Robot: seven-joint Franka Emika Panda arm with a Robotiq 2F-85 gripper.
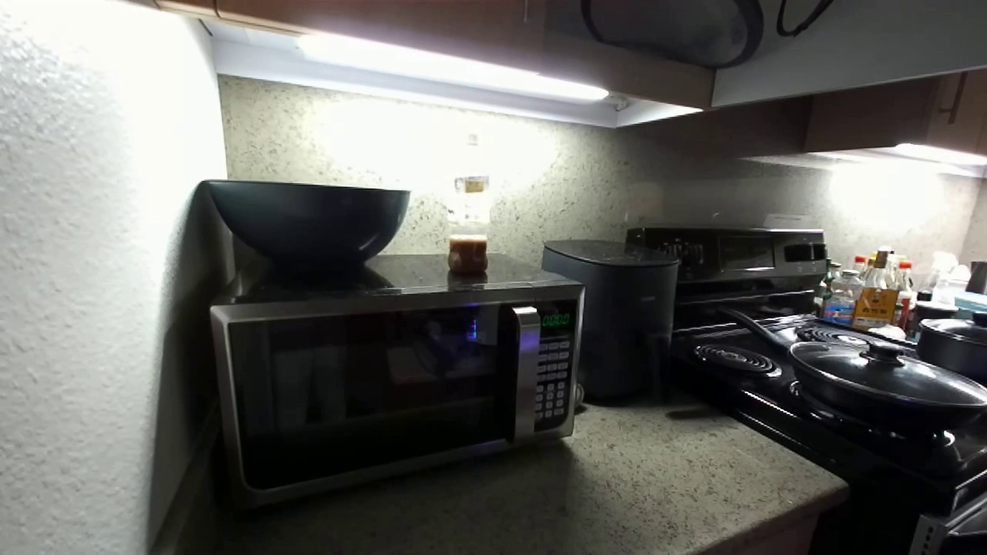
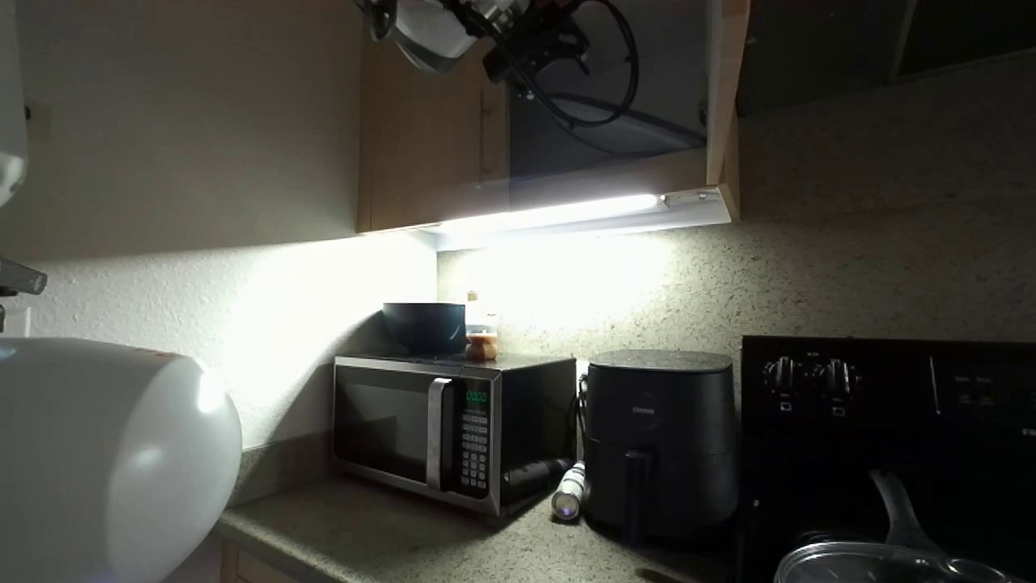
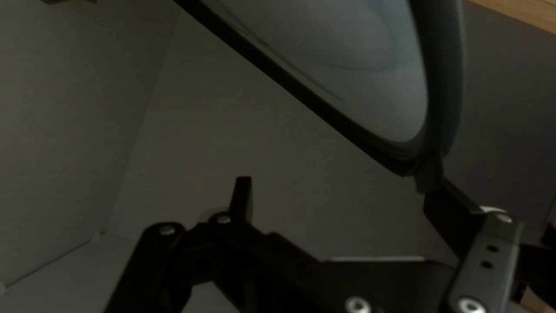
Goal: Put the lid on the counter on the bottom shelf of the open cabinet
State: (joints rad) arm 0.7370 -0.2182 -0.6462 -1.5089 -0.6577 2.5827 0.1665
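Note:
The lid, with a pale grey-blue glassy centre and dark rim, is in the open cabinet. In an exterior view the lid sits tilted low in the opening; its underside also shows at the top of an exterior view. My gripper is open, its fingers wide apart. The right finger's tip is at the lid's rim, perhaps touching; nothing is between the fingers. The gripper also shows dark in front of the opening in an exterior view. The counter is speckled grey-brown.
An open cabinet door stands right of the opening. A cable hangs in front. Below are a microwave bearing a dark bowl and a bottle, an air fryer, and a stove with a lidded pan.

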